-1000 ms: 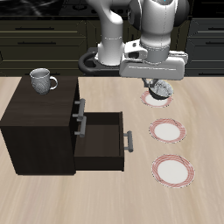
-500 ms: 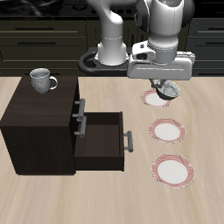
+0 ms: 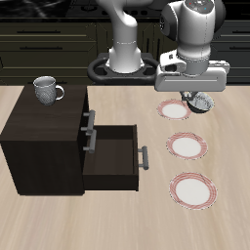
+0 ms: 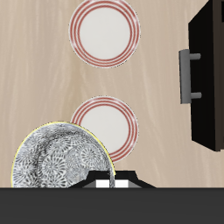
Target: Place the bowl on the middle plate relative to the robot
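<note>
From the front, your gripper (image 3: 199, 101) grasps the bowl (image 3: 201, 103) aloft beside the far plate (image 3: 174, 110), so the middle plate (image 3: 186, 146) lies nearer the surface's front edge, while the wrist view shows the bowl (image 4: 63, 157) overlapping that plate's (image 4: 107, 125) rim.

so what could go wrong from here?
1. Three identical plates in a row: the bowl, held by the gripper, hangs near the farthest plate, not the middle plate, so a wrong-plate drop seems plausible.
2. The bowl appears gripped at its rim and hanging to one side; it could slip or land tilted.
</note>
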Controlling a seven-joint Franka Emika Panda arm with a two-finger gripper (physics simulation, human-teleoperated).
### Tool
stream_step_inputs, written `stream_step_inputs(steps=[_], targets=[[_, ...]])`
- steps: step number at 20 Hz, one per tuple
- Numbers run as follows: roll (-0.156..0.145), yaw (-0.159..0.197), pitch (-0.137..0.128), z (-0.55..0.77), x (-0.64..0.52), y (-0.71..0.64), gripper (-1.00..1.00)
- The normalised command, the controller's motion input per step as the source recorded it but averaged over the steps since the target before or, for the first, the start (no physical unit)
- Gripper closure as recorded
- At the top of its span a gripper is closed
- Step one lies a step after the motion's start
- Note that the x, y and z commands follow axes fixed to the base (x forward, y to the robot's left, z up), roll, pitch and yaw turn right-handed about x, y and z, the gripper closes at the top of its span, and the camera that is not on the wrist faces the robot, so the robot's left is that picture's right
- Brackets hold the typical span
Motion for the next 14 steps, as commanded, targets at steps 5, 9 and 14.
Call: stream_step_inputs(steps=[5,9,14], targets=[[0.013,0.017,0.013,-0.16,-0.01,0.12,1.0],[0.01,0.026,0.008,-0.18,0.07,0.05,1.0],[-0.012,0.005,0.009,-0.22,0.12,-0.02,1.0]])
